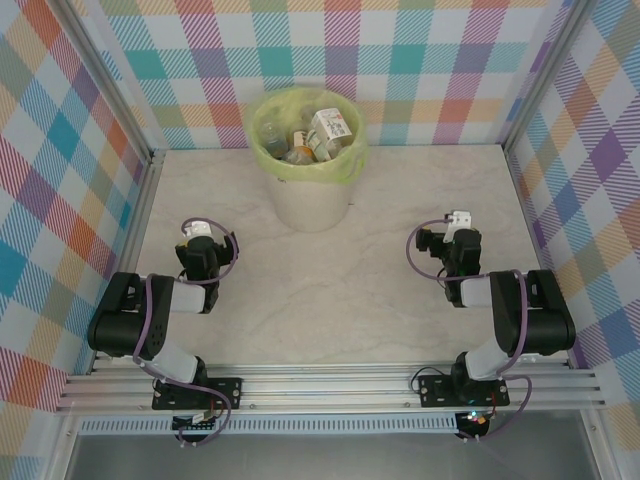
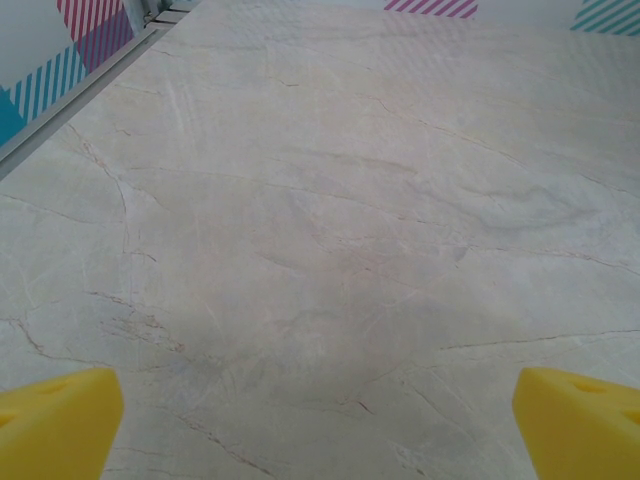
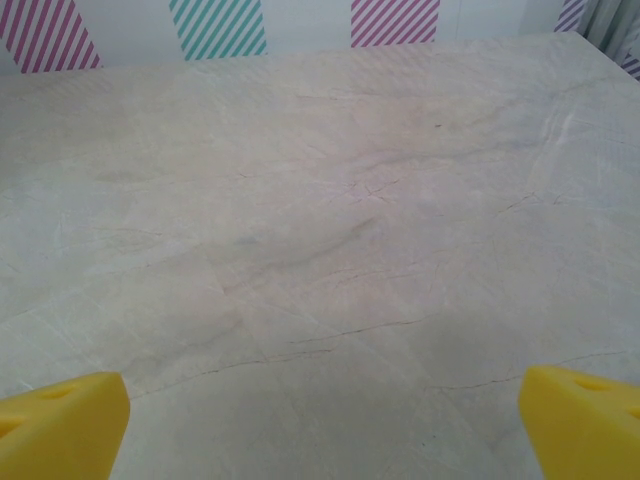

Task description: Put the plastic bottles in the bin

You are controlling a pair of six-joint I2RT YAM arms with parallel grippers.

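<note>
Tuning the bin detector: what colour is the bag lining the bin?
Translucent yellow-green bag over a white bin; clearest in the top external view.

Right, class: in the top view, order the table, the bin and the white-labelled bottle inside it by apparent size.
1. table
2. bin
3. white-labelled bottle, partly hidden among the others, so judged only by what shows.

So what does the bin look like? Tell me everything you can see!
The bin is a round white bucket, plastic by the look of it, standing upright on the marble-patterned table at the far middle, close to the checked back wall. A thin yellow-green bag lines it and folds over its rim. Inside lie the plastic bottles, piled up near the top. Nothing else touches it.
</note>
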